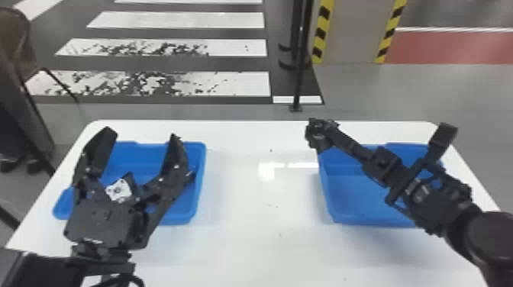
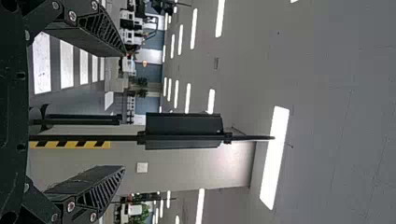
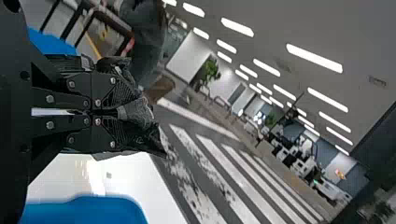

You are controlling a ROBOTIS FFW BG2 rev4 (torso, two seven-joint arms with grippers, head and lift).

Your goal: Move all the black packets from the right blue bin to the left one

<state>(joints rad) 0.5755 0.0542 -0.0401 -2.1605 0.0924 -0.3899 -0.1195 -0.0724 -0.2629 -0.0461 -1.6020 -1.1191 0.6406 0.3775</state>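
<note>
Right gripper (image 1: 337,138): fingers clenched on a crumpled black packet (image 1: 316,133), raised by the far inner corner of the right blue bin (image 1: 355,198) | left gripper (image 1: 142,134): fingers spread, above the left blue bin (image 1: 200,162) | both bins on white surface (image 1: 259,221)

The white table (image 1: 244,244) has a glossy top that mirrors light, and on it the left blue bin (image 1: 133,152) and right blue bin (image 1: 353,198) look like smooth plastic. Above the table, the black packet (image 3: 136,113) looks wrinkled; beyond the table, the white floor stripes (image 1: 229,84) look worn.
</note>
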